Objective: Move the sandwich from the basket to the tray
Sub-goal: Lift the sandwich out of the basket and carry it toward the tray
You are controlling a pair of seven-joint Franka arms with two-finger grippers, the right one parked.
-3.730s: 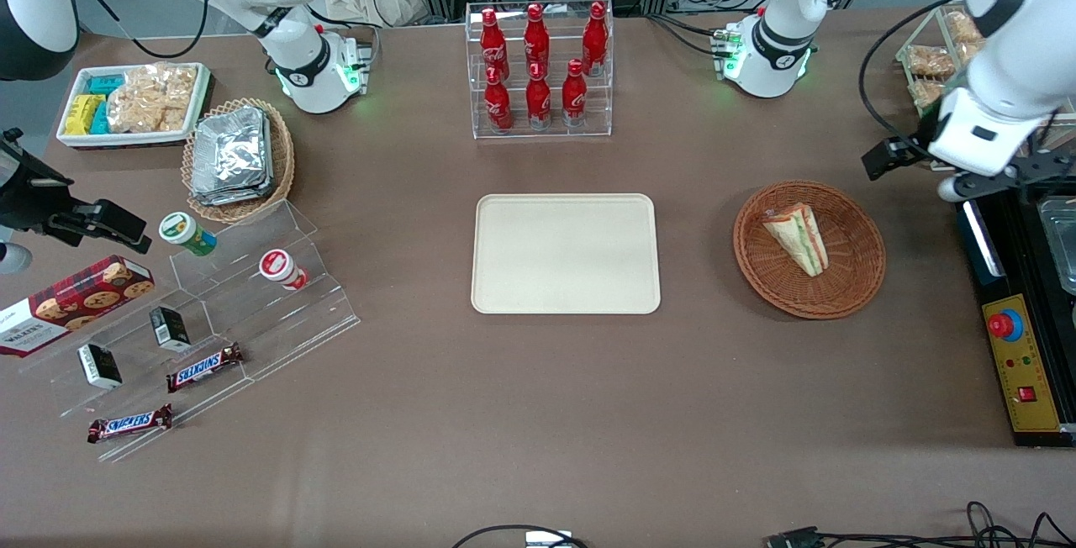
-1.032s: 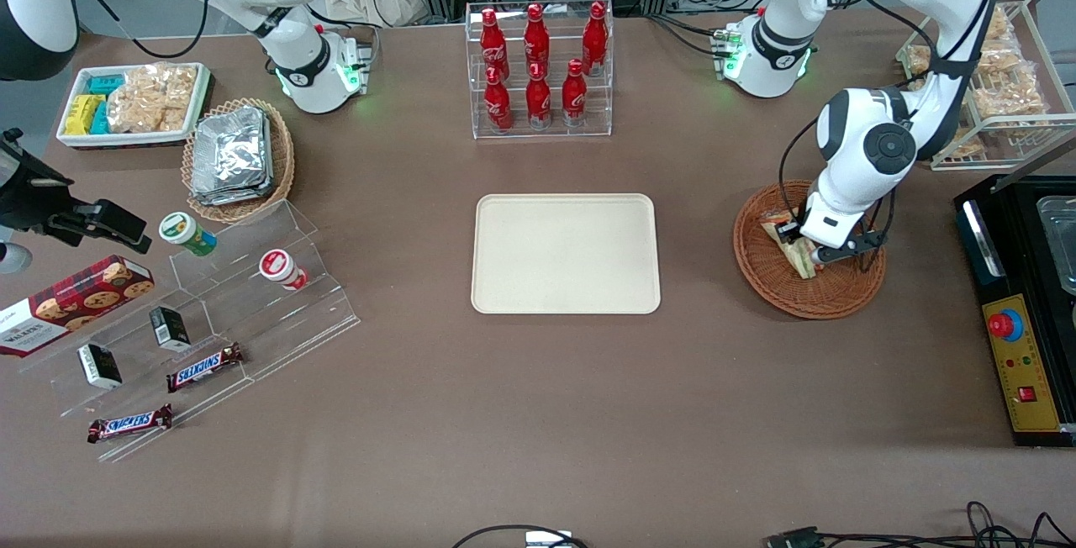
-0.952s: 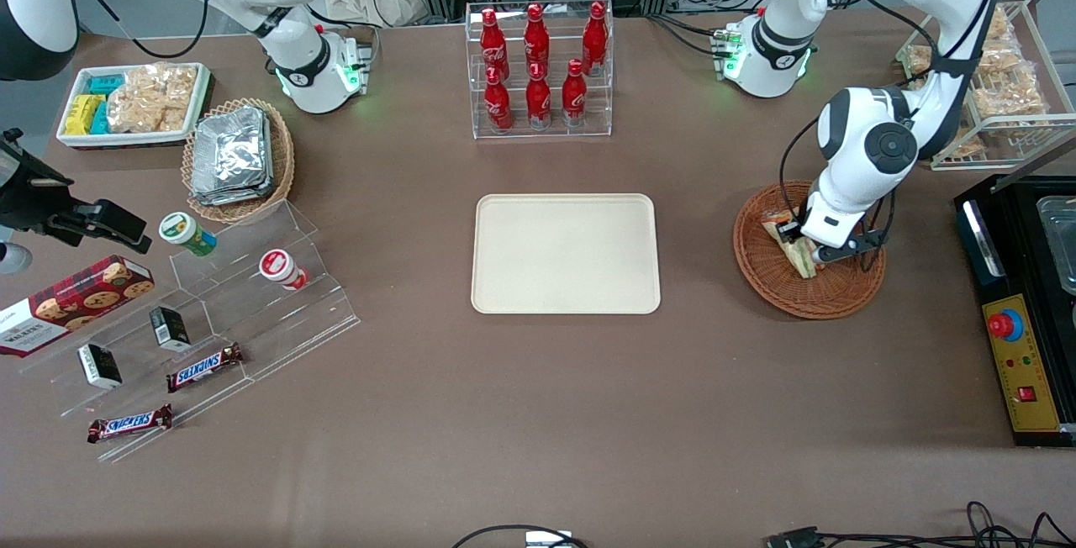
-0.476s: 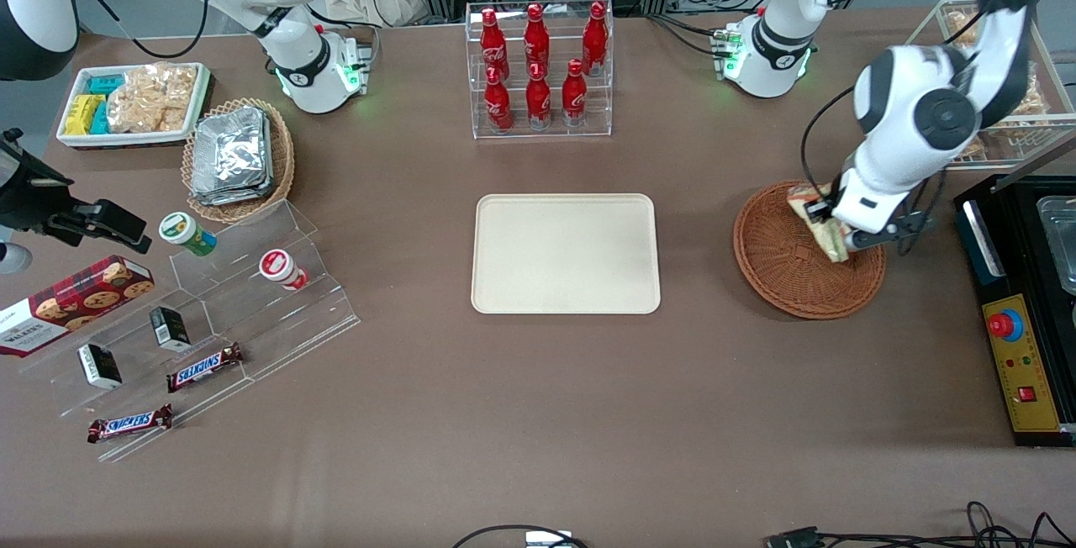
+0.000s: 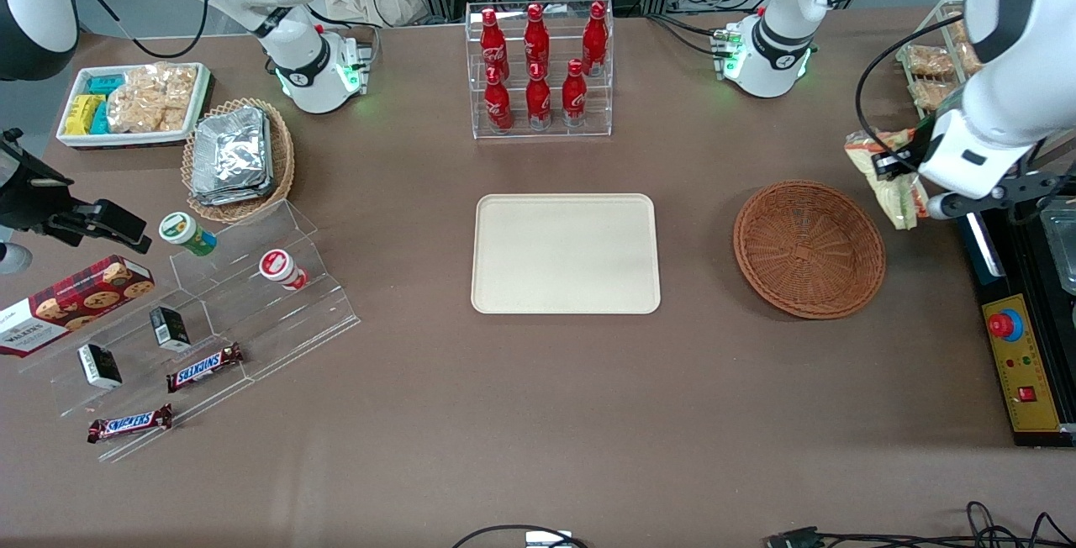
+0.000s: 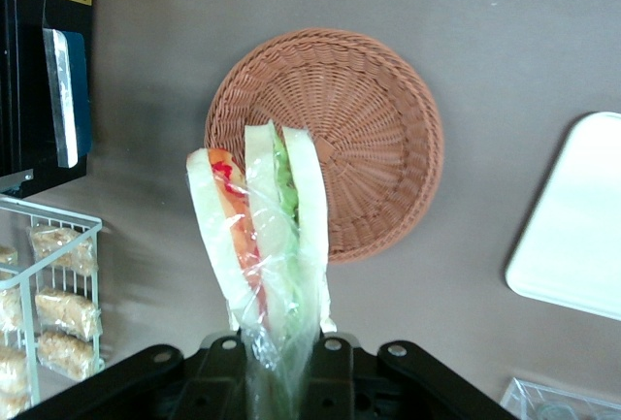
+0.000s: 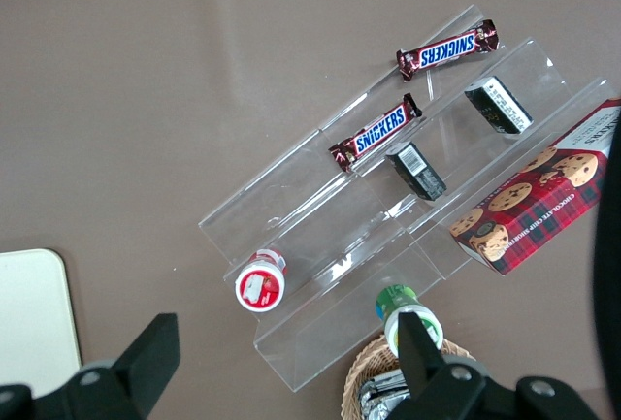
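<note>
A brown worktop [image 5: 538, 413] is carrying the whole spread, with a clear rack of red bottles [image 5: 539, 69] standing farther from the front camera than the cream tray [image 5: 565, 253] at the middle. The wicker basket [image 5: 809, 248] is sitting beside the tray, toward the working arm's end, and nothing is lying in it. The gripper [image 5: 904, 182] is hanging in the air above the worktop just past the basket's rim, nearer the black control box [image 5: 1021, 338]. Its fingers are clamping the wrapped sandwich [image 6: 262, 245] at its narrow end, closed onto it, so the wedge is sticking out from them with its filling edge showing and is touching nothing else.

The step in hand looks like the carry back to the basket. To do it well, the arm should be keeping its height while passing over the basket's rim, since the free end of the wedge is hanging lower than the fingers. The grip is on soft bread and slippery film, so a smooth, unhurried sweep is the safer choice. Over the basket's middle, lowering until the wedge is nearly resting before letting go should be keeping it from tumbling off the low rim.
</note>
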